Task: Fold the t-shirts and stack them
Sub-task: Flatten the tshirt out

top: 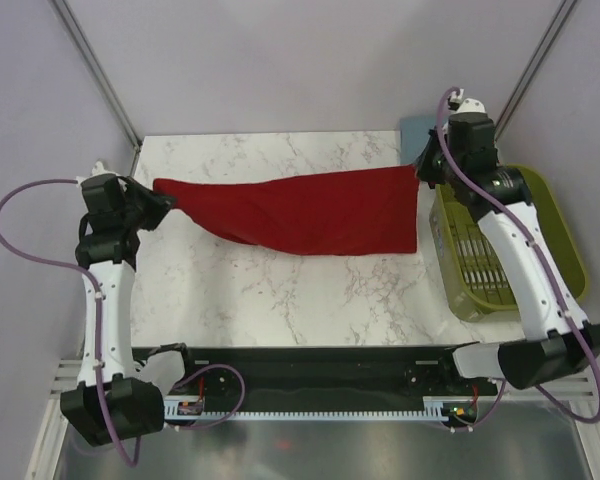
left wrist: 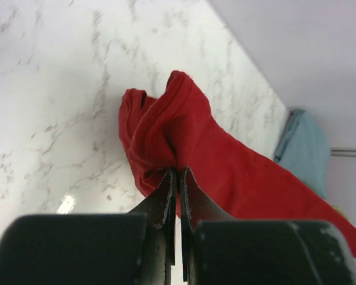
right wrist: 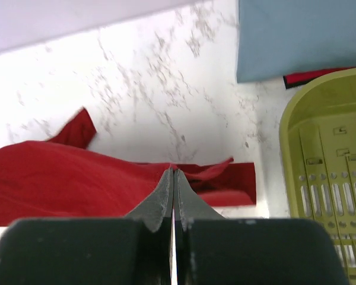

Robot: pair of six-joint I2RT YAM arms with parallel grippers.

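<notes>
Spanning the marble table [top: 280, 300] from side to side, the dark red t-shirt [top: 310, 215] is stretched between both arms; left gripper [top: 163, 196] clamped tight on its left end, right gripper [top: 420, 168] clamped tight on its right edge, beside the olive basket [top: 565, 235]; slate blue-grey t-shirt [top: 412, 130] lies at the far right corner

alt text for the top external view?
A dark red t-shirt is stretched across a white marble table, the left gripper shut on its left end, the right gripper on its right end. An olive-green slatted basket sits at the right edge, a blue-grey t-shirt at the far right corner.
</notes>
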